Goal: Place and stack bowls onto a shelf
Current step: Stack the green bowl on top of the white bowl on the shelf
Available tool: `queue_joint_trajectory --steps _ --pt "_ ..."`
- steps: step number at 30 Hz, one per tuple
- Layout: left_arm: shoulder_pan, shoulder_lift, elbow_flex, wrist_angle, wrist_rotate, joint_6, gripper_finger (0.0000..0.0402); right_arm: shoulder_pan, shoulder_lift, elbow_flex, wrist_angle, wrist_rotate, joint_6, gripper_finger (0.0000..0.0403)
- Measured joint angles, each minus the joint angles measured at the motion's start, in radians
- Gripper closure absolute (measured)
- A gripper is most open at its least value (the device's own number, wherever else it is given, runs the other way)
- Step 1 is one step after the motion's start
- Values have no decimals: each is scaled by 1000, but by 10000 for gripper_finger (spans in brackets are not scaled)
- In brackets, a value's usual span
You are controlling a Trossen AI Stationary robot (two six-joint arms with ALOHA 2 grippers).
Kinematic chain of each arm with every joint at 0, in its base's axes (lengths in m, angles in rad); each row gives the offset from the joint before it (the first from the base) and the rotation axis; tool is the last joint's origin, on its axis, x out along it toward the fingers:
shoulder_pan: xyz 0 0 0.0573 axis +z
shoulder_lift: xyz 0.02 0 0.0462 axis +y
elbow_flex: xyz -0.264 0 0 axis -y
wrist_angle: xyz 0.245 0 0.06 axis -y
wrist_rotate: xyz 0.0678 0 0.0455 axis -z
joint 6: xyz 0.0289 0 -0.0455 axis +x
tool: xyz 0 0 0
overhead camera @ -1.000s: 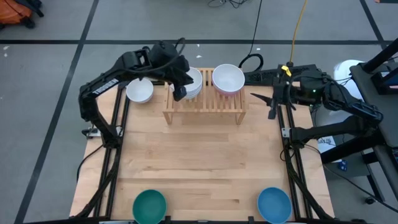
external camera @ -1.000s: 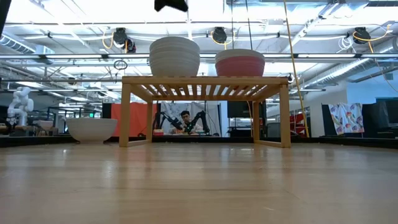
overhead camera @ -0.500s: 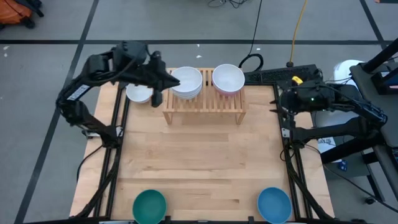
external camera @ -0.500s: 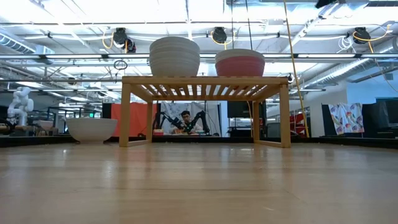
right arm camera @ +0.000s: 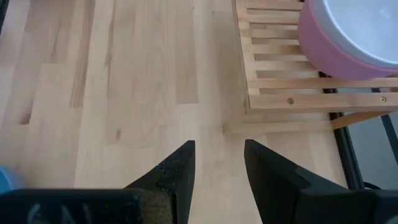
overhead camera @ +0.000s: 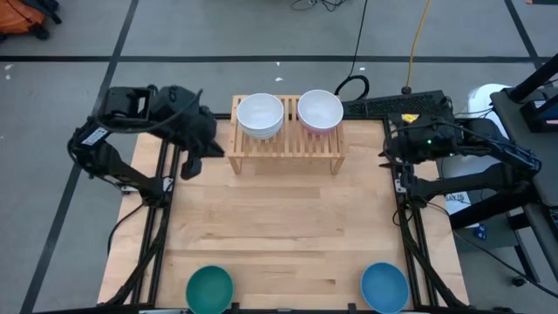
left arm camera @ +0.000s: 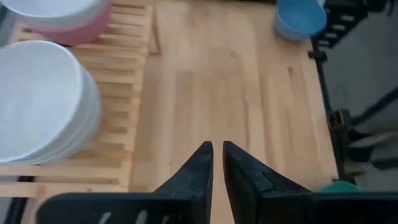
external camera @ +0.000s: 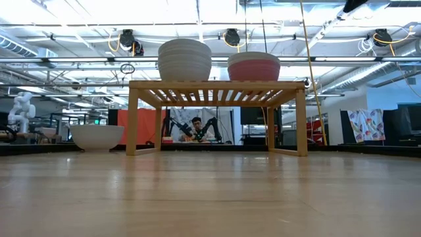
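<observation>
The shelf [overhead camera: 286, 138] stands at the far middle of the desk [overhead camera: 279, 227]. On it sit a stack of white bowls [overhead camera: 261, 115] toward the left and, beside it, a pink bowl [overhead camera: 320, 112] with a white bowl nested inside. A teal bowl [overhead camera: 210, 289] and a blue bowl [overhead camera: 384, 287] rest well apart at the desk's near edge.

The left end effector [overhead camera: 193, 161] hangs just left of the shelf, off its corner, holding nothing; its wrist view shows the fingers [left arm camera: 198, 171] narrowed to a thin gap. The right end effector [right arm camera: 219, 163] waits at the desk's right edge, fingers partly open and empty, near the shelf's right end.

Only the low view shows a lone white bowl [external camera: 97, 137] on the desk left of the shelf; from above the left arm covers it.
</observation>
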State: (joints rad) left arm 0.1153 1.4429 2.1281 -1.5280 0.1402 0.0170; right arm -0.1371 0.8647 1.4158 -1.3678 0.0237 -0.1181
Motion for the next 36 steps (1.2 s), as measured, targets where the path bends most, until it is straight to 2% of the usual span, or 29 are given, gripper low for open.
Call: queue_joint_trajectory --steps 3,6,11,19,23,29,36 --pt "-31 -1 0 -8 1 -1 389 0 0 0 9 0 0 271" --pt "-49 0 0 -6 0 -22 394 0 0 0 13 0 -2 271" --pt "-52 0 0 32 -8 -180 379 0 1 0 48 0 -2 271" --pt "-53 5 0 33 -8 -347 341 0 1 0 103 0 6 271" --pt "-76 5 0 -8 65 -391 321 0 1 0 104 0 9 271" --pt "-202 5 -37 -39 82 -391 320 0 0 0 106 0 9 271" --pt "-389 5 -187 -44 -54 -462 320 0 -1 0 107 0 0 271"
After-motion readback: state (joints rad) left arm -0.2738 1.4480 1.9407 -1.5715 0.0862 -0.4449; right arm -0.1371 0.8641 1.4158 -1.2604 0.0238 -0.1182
